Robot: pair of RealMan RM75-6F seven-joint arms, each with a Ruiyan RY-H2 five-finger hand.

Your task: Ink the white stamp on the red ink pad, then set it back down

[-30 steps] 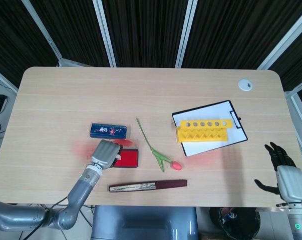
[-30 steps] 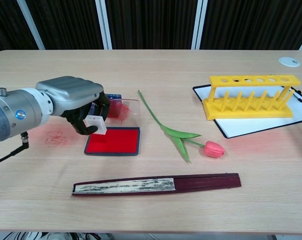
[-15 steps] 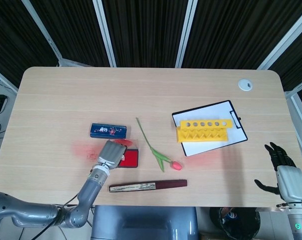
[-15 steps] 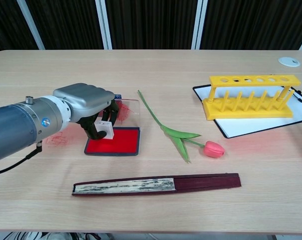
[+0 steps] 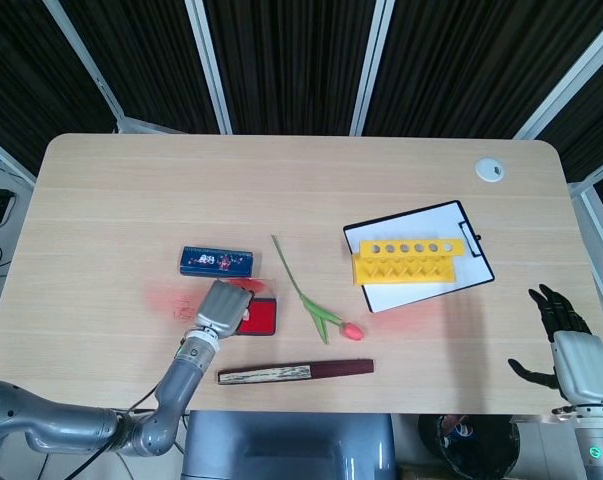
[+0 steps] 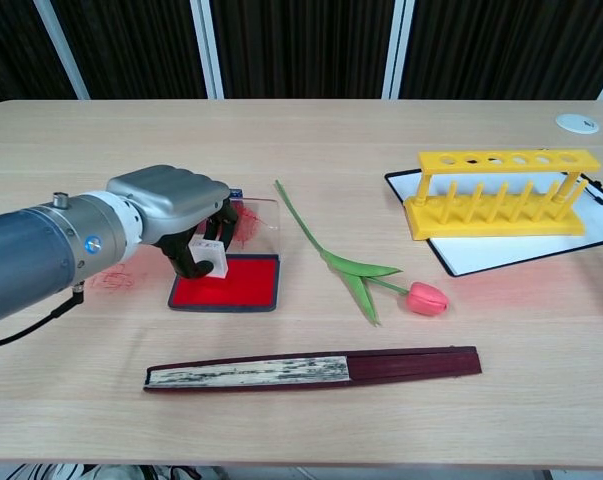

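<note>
On the light wooden table [image 6: 301, 420], left of centre: flat red ink pad in a dark tray [image 6: 231, 284] [image 5: 258, 317], clear lid hinged open behind it. Over its rear left corner, the silver left hand [image 6: 177, 212] [image 5: 219, 306], fingers curled round a small white block stamp [image 6: 210, 257], which sits low at the pad's surface; contact cannot be confirmed.

Behind the hand: blue rectangular box [image 5: 216, 261]. Right of the pad: pink tulip on a green stem [image 6: 347, 265]. Toward the front edge: closed dark red folding fan [image 6: 313, 368]. Far right: yellow plastic test-tube rack [image 6: 498, 192] on a white clipboard [image 6: 501, 251]. Rear right corner: white round disc [image 5: 490, 169].

Over the table's front right corner, head view only: right hand [image 5: 564, 341], dark fingers spread, holding nothing.
</note>
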